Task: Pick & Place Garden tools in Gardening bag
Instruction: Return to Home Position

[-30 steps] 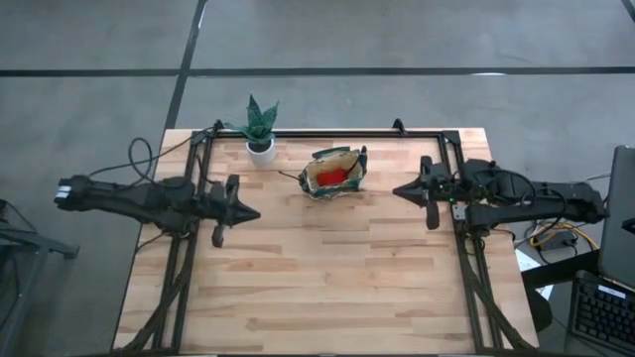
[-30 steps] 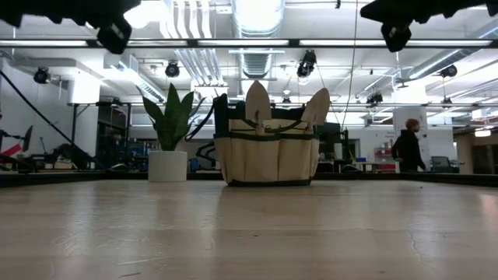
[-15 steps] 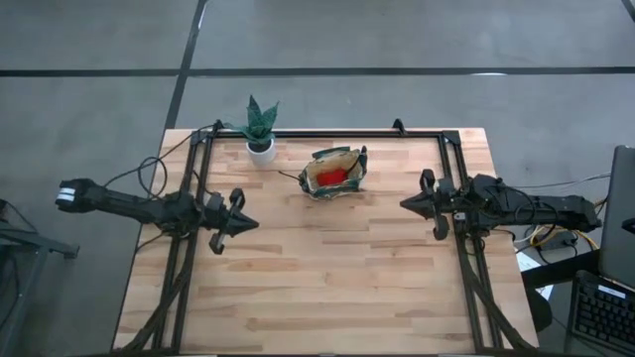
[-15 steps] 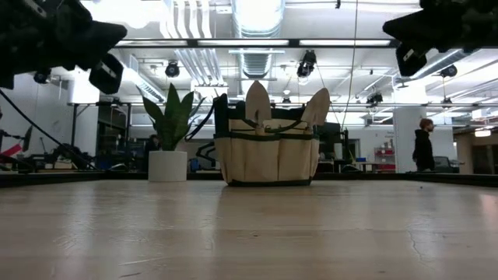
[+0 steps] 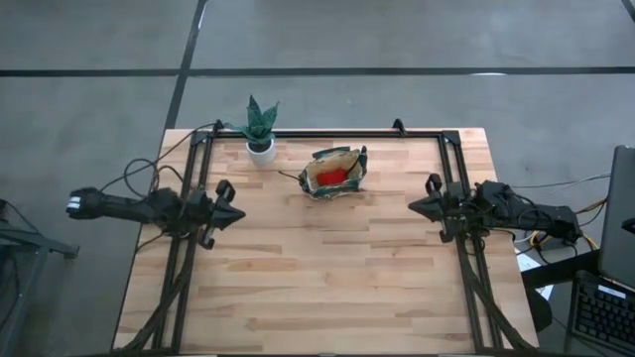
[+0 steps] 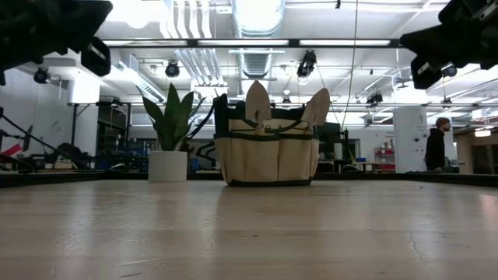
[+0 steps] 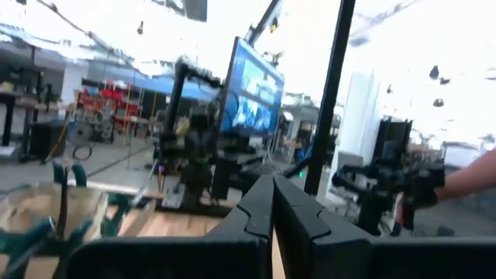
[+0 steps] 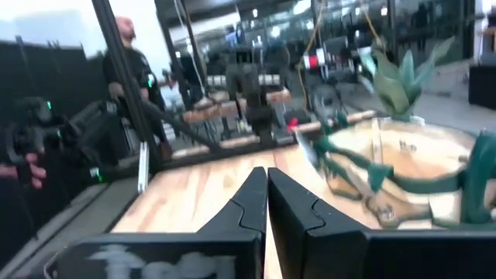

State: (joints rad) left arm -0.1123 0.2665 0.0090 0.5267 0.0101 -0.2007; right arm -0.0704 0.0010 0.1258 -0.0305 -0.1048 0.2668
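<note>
Looks to us like the packing's finished and this is the go-home step. The left claw [image 5: 238,214] and right claw [image 5: 413,206] hang over opposite sides of the surface [image 5: 327,288], both clenched on nothing. Next move just needs the arms tucked to rest, no grabbing. Further back, the gardening bag [image 5: 335,174] stands upright near the far edge, long axis roughly side to side. Its two trowels [image 6: 257,101] point blades straight up, with the red soft item [image 5: 332,178] inside.
</note>
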